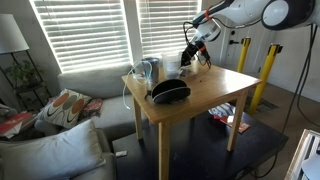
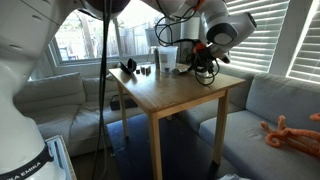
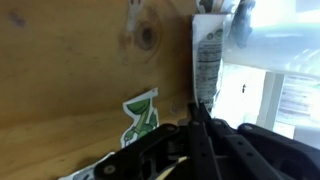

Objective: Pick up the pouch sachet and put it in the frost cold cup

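The pouch sachet (image 3: 207, 55) is a pale grey printed packet, seen edge-on in the wrist view and sticking out from my fingertips. My gripper (image 3: 200, 112) is shut on it, over the edge of the wooden table (image 3: 70, 70). In both exterior views the gripper (image 1: 190, 58) (image 2: 203, 62) hangs just above the table's far corner. The frost cold cup (image 1: 148, 70) (image 2: 166, 58) is translucent pale blue and stands upright on the table, a short way from the gripper.
A wide black bowl-shaped thing (image 1: 170, 92) sits on the table near the cup. A green sticker (image 3: 140, 118) lies on the wood by the gripper. A grey sofa (image 1: 90, 85) stands beside the table, and yellow posts (image 1: 268, 70) stand behind it.
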Motion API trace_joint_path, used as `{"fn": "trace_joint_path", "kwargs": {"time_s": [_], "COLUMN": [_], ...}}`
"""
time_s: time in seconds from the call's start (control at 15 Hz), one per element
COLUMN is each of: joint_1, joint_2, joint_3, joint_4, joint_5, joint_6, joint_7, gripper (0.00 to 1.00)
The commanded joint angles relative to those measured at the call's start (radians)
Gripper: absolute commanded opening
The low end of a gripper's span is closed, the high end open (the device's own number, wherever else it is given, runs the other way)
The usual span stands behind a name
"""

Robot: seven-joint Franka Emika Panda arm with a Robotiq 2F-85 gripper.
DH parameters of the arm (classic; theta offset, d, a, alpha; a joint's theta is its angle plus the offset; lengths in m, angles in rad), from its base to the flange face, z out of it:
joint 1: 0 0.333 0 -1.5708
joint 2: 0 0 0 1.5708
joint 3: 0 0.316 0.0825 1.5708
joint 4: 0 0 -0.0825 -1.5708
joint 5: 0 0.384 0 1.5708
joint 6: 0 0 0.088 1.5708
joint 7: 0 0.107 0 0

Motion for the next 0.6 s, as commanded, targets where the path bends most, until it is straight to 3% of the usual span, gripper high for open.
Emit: {"fn": "trace_joint_path", "kwargs": {"time_s": [0.0, 0.53], "joint_1": [-0.007, 0.016], "joint_2": [0.009, -0.149], "joint_3": [0.027, 0.022], "joint_4": [0.026, -0.075], "joint_5": [-0.016, -0.09], "joint_6": [-0.033, 0.028], "joint_7": [0.0, -0.052], "gripper": [0.0, 0.0]}}
